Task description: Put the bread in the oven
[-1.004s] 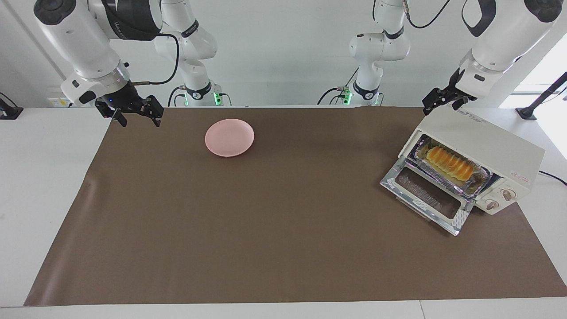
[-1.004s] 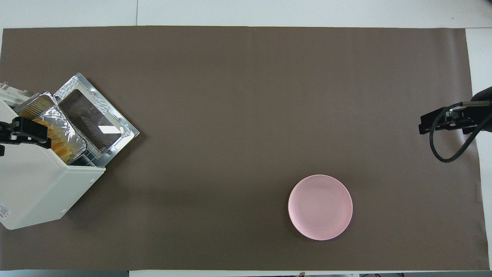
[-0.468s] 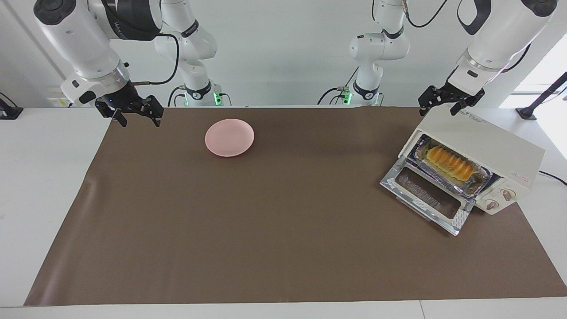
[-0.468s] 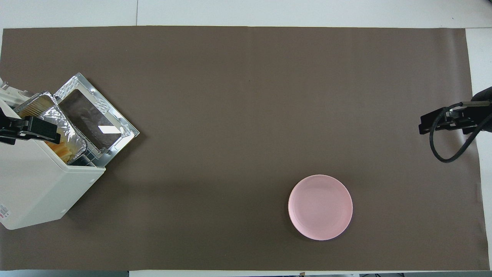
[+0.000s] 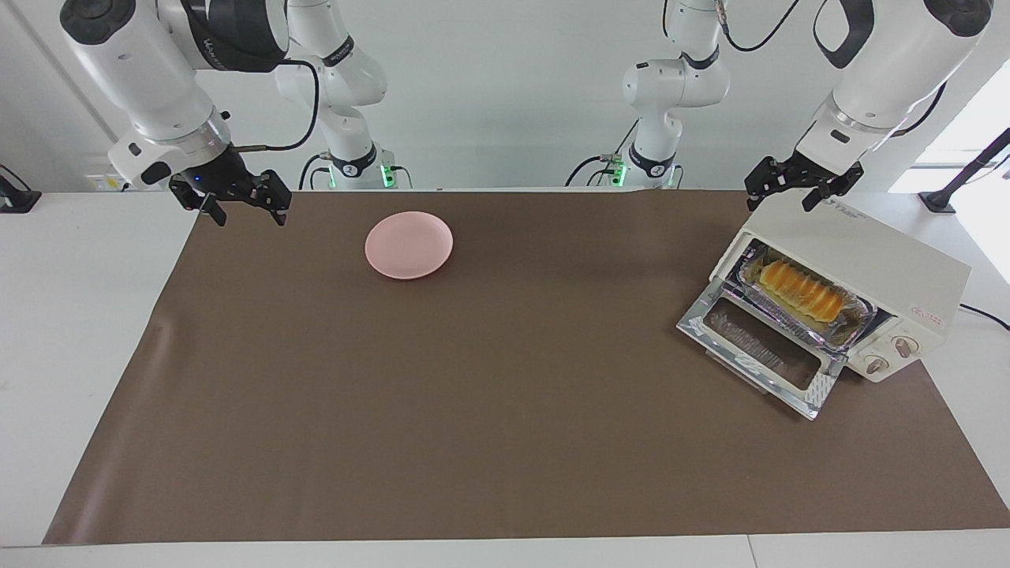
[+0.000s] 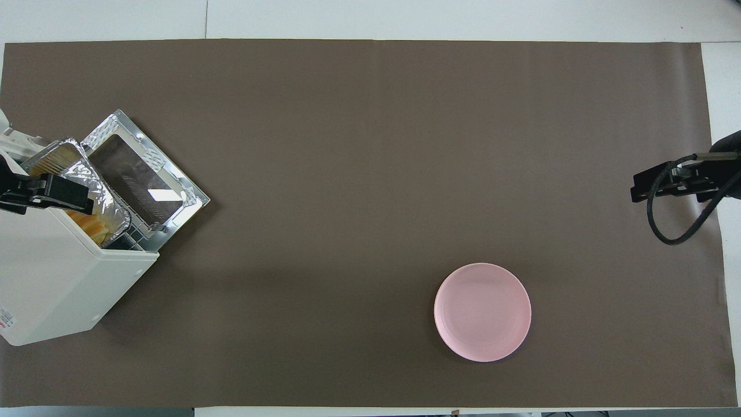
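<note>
Hiding bread [image 6: 92,227] partly: oven [image 6: 52,278], left tool [image 6: 43,194].

I see both views bright and evenly lit, sharp to the edges. Daylight blows out a window [image 5: 974,118] at the left arm's end. The oven's open glass door [image 6: 145,174] throws a white glint, its foil tray [image 6: 98,194] sparkles, and shadows on the brown mat [image 6: 370,174] are soft.

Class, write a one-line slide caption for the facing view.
Bread in a foil tray inside the open oven; left tool above the oven, pink plate bare.
</note>
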`<state>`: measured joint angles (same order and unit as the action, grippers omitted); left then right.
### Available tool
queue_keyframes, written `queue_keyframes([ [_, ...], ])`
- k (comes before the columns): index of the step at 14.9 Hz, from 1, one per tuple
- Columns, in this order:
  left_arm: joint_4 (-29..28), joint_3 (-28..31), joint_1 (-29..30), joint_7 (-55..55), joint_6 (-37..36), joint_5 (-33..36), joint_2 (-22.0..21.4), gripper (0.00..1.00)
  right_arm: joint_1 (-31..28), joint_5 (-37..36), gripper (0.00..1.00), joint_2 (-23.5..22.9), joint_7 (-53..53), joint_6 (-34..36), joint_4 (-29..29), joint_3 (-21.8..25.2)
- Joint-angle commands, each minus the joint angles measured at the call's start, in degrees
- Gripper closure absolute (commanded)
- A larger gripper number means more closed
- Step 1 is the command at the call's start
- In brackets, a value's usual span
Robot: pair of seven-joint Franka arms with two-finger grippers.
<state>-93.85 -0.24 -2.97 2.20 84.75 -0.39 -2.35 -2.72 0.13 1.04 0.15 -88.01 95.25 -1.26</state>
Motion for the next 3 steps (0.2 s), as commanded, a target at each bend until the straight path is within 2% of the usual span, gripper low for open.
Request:
queue_keyframes([
  [1, 0.59, -0.82, 1.13, 0.87, 0.51, -0.75, 0.41, 0.00, -0.71, -0.75, 0.00, 0.37, 0.38, 0.29, 0.46, -0.67],
  [3, 0.68, -0.82, 1.13, 0.87, 0.85, -0.92, 0.33, 0.00, -0.71, -0.75, 0.00, 0.37, 0.38, 0.29, 0.46, -0.67],
])
